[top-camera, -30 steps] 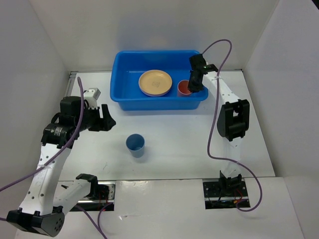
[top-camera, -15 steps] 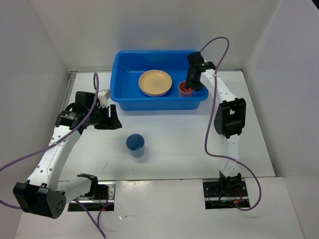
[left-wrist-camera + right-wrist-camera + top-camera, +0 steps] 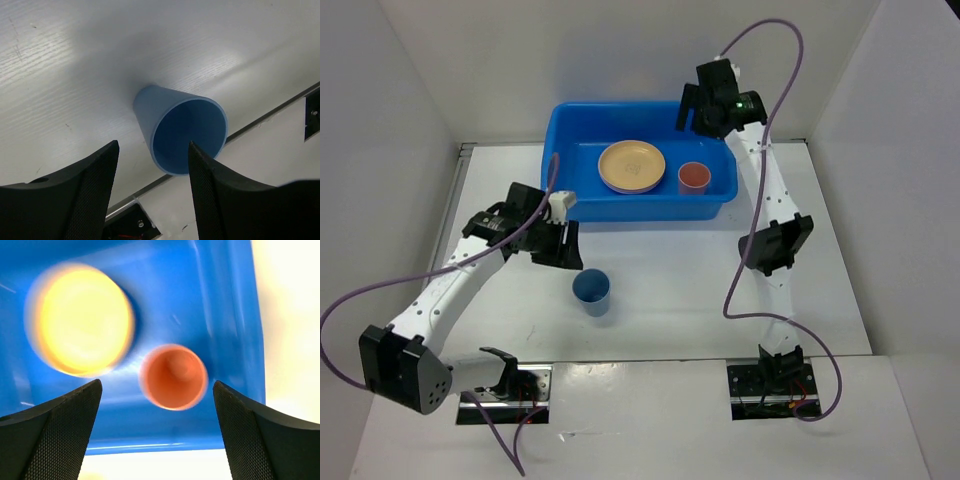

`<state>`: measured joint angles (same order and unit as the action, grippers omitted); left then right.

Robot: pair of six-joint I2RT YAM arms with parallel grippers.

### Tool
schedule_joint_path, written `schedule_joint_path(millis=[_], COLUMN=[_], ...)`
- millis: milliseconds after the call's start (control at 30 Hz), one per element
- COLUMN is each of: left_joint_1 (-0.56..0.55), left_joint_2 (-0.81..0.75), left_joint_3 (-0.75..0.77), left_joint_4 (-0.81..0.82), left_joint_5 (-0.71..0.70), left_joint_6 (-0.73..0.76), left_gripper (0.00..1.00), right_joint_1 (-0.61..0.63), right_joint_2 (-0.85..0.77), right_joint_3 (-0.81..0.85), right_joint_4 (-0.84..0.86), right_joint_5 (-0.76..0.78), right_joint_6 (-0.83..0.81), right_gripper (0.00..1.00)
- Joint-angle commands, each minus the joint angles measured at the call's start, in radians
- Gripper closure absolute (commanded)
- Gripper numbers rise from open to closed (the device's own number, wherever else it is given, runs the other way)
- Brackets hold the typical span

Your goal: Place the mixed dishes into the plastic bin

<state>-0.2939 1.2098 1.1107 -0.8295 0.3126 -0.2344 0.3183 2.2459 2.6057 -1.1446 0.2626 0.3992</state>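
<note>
Two cups, one plate (image 3: 631, 165); blue cup (image 3: 592, 291), lower centre, before parted, empty left gripper (image 3: 565, 246); coral cup (image 3: 693, 177) in bin (image 3: 560, 150) beneath wide-spread, empty right gripper (image 3: 692, 108).

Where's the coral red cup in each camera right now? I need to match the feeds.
Top external: the coral red cup stands upright in the blue bin, near its right end.
Left wrist: not in view.
Right wrist: the cup sits mid-picture on the bin floor, seen from above.
Shared landmark: the yellow-orange plate, just left of the cup in both views.
</note>
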Motion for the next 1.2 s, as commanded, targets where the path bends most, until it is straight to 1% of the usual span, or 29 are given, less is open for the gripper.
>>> schedule_joint_path(millis=[0, 100, 267, 367, 400, 500, 567, 633, 667, 700, 767, 933, 967, 1000, 1033, 1067, 1100, 1133, 1167], left_joint_1=[-0.040, -0.063, -0.109, -0.119, -0.129, -0.139, -0.163, -0.175, -0.175, -0.189, -0.202, -0.221, -0.221, -0.221, -0.221, -0.221, -0.221, -0.221, -0.221], left_joint_2=[0.048, 0.077, 0.141, 0.181, 0.181, 0.212, 0.241, 0.266, 0.275, 0.287, 0.287, 0.277, 0.267, 0.258, 0.258, 0.258, 0.258, 0.273, 0.287], left_joint_3=[0.026, 0.035, 0.035, 0.035, 0.035, 0.035, 0.035, 0.035, 0.044, 0.044, 0.058, 0.162, 0.243, 0.295, 0.351, 0.470, 0.533, 0.596, 0.712], left_joint_4=[-0.003, -0.014, -0.014, -0.014, -0.014, -0.014, -0.014, -0.014, -0.014, -0.014, -0.023, -0.103, -0.153, -0.178, -0.215, -0.230, -0.252, -0.252, -0.264], left_joint_5=[-0.029, -0.053, -0.086, -0.109, -0.118, -0.138, -0.148, -0.170, -0.170, -0.181, -0.181, -0.202, -0.213, -0.213, -0.213, -0.213, -0.225, -0.248, -0.266], left_joint_6=[0.026, 0.035, 0.035, 0.035, 0.035, 0.035, 0.035, 0.035, 0.035, 0.024, 0.024, 0.015, 0.015, 0.015, 0.015, 0.015, 0.015, 0.024, 0.024], left_gripper=[0.35, 0.35, 0.35, 0.42, 0.46, 0.48, 0.54, 0.63, 0.78, 0.85, 1.00, 1.00, 1.00, 1.00, 1.00, 1.00, 1.00, 1.00, 1.00], right_joint_1=[0.038, 0.047, 0.047, 0.056, 0.068, 0.093, 0.102, 0.102, 0.102, 0.102, 0.102, 0.102, 0.102, 0.102, 0.102, 0.102, 0.102, 0.102, 0.102], right_joint_2=[0.014, -0.032, -0.120, -0.187, -0.207, -0.290, -0.353, -0.411, -0.430, -0.449, -0.509, -0.646, -0.698, -0.729, -0.762, -0.848, -0.897, -0.993, -1.037], right_joint_3=[0.273, 0.338, 0.372, 0.381, 0.381, 0.401, 0.413, 0.422, 0.409, 0.395, 0.334, 0.160, 0.119, 0.009, -0.063, -0.146, -0.323, -0.410, -0.550], right_joint_4=[-0.156, -0.144, -0.155, -0.155, -0.155, -0.155, -0.155, -0.155, -0.155, -0.155, -0.155, -0.155, -0.155, -0.123, -0.100, -0.065, 0.025, 0.076, 0.119], right_joint_5=[0.062, 0.063, 0.063, 0.063, 0.063, 0.075, 0.084, 0.084, 0.084, 0.084, 0.113, 0.124, 0.106, 0.106, 0.092, 0.092, 0.080, 0.067, 0.043], right_joint_6=[0.010, 0.020, 0.041, 0.050, 0.050, 0.050, 0.050, 0.059, 0.059, 0.059, 0.059, 0.038, 0.038, 0.027, 0.015, 0.015, 0.000, -0.011, -0.011], right_gripper=[0.03, 0.03, 0.03, 0.03, 0.03, 0.03, 0.03, 0.03, 0.03, 0.03, 0.03, 0.03, 0.03, 0.03, 0.03, 0.03, 0.03, 0.03, 0.03])
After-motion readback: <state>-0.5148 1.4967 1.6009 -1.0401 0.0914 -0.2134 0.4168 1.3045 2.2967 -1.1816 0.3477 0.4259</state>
